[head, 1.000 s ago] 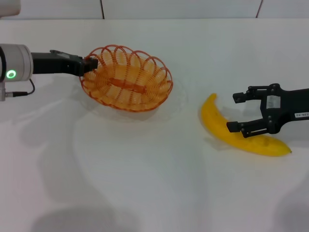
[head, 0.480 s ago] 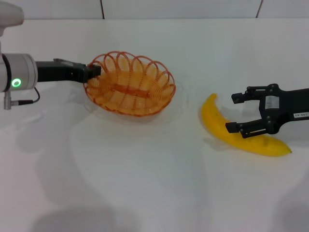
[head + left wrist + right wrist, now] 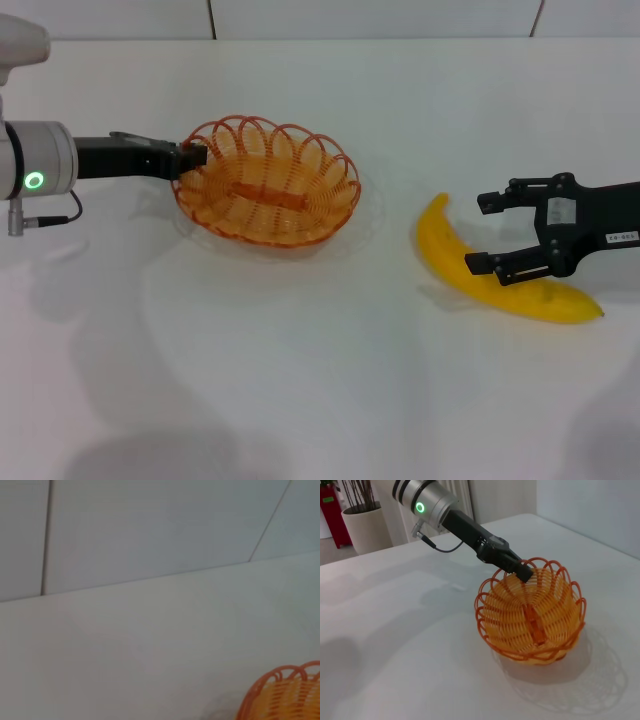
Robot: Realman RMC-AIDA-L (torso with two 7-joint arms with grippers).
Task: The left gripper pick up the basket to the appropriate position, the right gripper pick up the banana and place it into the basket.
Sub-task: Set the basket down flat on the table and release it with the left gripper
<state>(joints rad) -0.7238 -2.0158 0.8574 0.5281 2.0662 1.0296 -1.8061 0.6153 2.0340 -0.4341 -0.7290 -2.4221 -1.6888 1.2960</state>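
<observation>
The orange wire basket (image 3: 335, 170) is in the left middle of the white table, held by its left rim and casting a shadow below. My left gripper (image 3: 190, 157) is shut on that rim; the right wrist view shows it clamped there (image 3: 522, 572) with the basket (image 3: 535, 645) tilted. The basket's edge also shows in the left wrist view (image 3: 280, 690). The yellow banana (image 3: 445, 255) lies on the table at the right. My right gripper (image 3: 481, 233) is open over the banana's middle, its near finger across the banana.
The white table (image 3: 300, 380) runs back to a tiled wall. In the right wrist view a potted plant (image 3: 362, 527) stands beyond the table's far edge. Bare table lies between the basket and the banana.
My left arm has carried the basket a little to the right and toward me. The right gripper and the banana have not moved.
</observation>
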